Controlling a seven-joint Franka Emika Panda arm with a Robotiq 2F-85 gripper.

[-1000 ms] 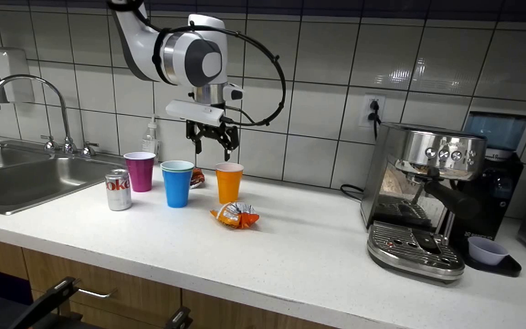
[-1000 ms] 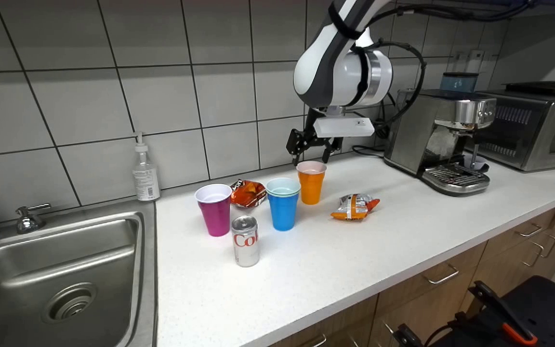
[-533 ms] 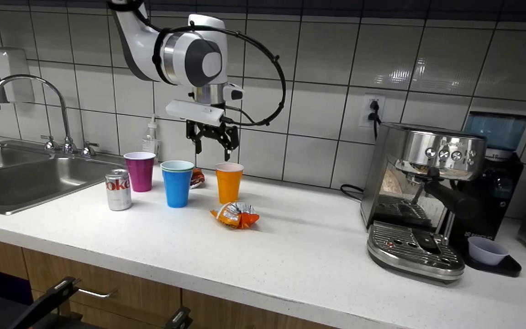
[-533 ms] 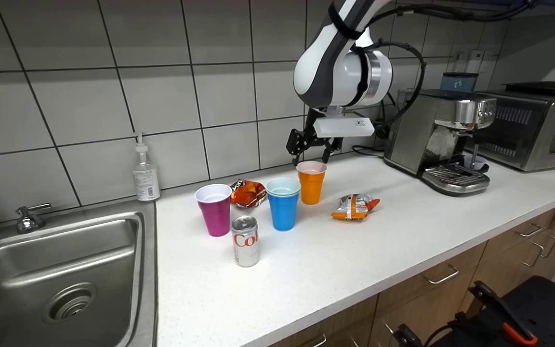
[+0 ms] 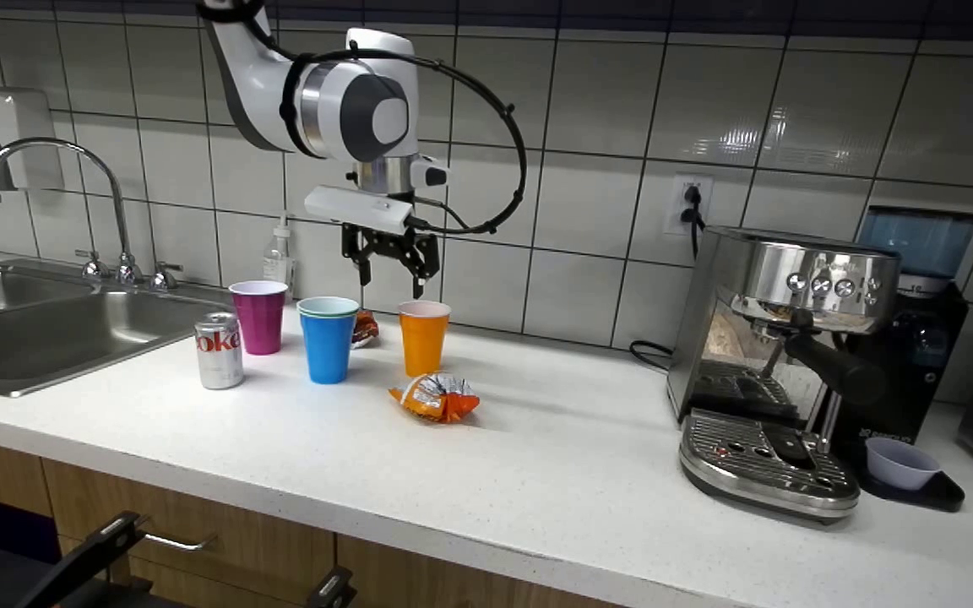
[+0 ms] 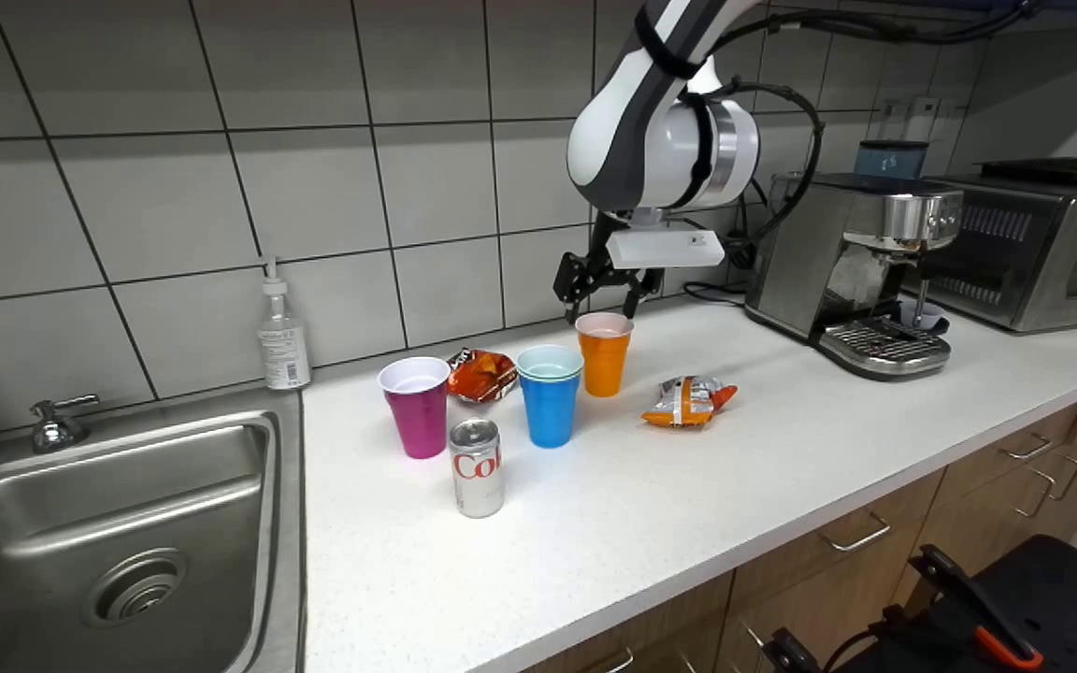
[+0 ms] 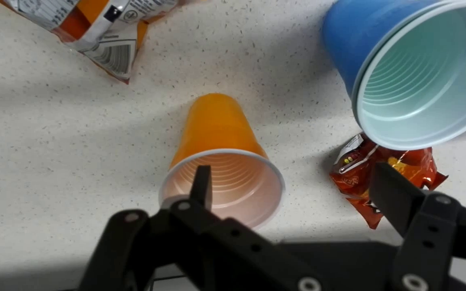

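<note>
My gripper is open and empty, pointing down in the air near the wall. It also shows in an exterior view and in the wrist view. It is nearest an upright orange cup. In the wrist view one finger overlaps the mouth of the orange cup and the other overlaps a red snack bag. Stacked blue cups stand beside that bag and partly cover it. An orange and silver snack bag lies in front of the orange cup.
A magenta cup and a silver Coke can stand near the sink. A soap bottle stands by the tiled wall. A coffee machine and a microwave stand farther along the counter.
The arm and gripper have shifted very slightly to the left in both exterior views. The objects on the counter have not moved.
</note>
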